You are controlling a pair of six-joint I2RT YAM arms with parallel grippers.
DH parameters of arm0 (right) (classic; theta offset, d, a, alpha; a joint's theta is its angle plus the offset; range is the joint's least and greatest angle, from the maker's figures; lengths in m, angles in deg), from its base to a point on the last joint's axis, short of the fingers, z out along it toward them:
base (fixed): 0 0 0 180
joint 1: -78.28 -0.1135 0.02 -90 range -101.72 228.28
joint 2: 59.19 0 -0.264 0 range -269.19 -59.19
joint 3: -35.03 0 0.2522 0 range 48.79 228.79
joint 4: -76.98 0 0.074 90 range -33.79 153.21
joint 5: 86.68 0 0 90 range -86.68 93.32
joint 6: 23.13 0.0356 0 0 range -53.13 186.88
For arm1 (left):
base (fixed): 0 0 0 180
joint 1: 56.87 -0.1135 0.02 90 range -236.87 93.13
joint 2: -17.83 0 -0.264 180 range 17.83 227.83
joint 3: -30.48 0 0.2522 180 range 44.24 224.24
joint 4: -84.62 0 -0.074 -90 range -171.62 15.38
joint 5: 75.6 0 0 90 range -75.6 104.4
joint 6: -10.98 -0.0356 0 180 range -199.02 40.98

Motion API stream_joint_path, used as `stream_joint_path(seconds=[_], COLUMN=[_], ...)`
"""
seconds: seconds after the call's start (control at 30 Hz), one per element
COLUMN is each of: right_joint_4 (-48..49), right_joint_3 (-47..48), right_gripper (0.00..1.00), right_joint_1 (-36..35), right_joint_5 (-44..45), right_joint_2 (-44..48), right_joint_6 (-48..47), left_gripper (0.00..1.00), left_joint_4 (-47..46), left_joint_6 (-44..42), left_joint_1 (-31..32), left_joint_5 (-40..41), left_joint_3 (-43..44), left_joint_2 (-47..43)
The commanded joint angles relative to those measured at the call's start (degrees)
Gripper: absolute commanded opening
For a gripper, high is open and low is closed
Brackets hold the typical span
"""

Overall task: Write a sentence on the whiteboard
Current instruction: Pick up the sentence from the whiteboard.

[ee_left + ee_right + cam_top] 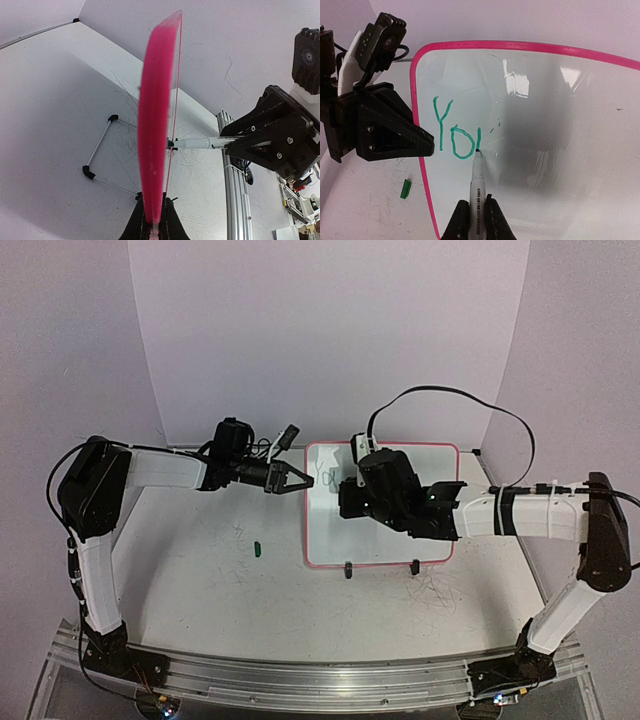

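The whiteboard [335, 535], glossy white with a pink frame, stands tilted on two black feet. In the right wrist view the whiteboard [560, 150] carries the start of the sentence [454, 134]: green "Yo" plus one upright stroke. My right gripper [476, 199] is shut on a white marker [477, 180] whose green tip touches the foot of that stroke. Seen from above, the right gripper [350, 490] hangs over the board's upper left. My left gripper [300, 480] is shut on the board's left pink edge [152, 125], seen edge-on between its jaws [153, 195].
A small green marker cap [257, 549] lies on the scuffed tabletop left of the board, also seen as the cap [406, 188] in the right wrist view. The board's wire stand [100, 150] rests behind it. Purple walls enclose the table.
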Motion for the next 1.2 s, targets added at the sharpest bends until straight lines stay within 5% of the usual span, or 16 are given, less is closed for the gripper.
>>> stream_joint_path(seconds=[0.0, 1.17], right_joint_4=[-3.6, -4.6], right_joint_3=[-1.1, 2.9], right_gripper=[0.0, 0.0], right_joint_1=[0.5, 1.9], right_joint_5=[1.9, 5.3], right_joint_2=[1.3, 1.7], right_joint_6=[0.2, -2.3], left_gripper=[0.0, 0.0], left_joint_4=[-0.3, -0.3], left_joint_6=[-1.5, -1.6], left_joint_1=[1.3, 1.3], left_joint_5=[0.1, 0.1], left_joint_3=[-0.1, -0.2], left_joint_2=[-1.7, -2.0])
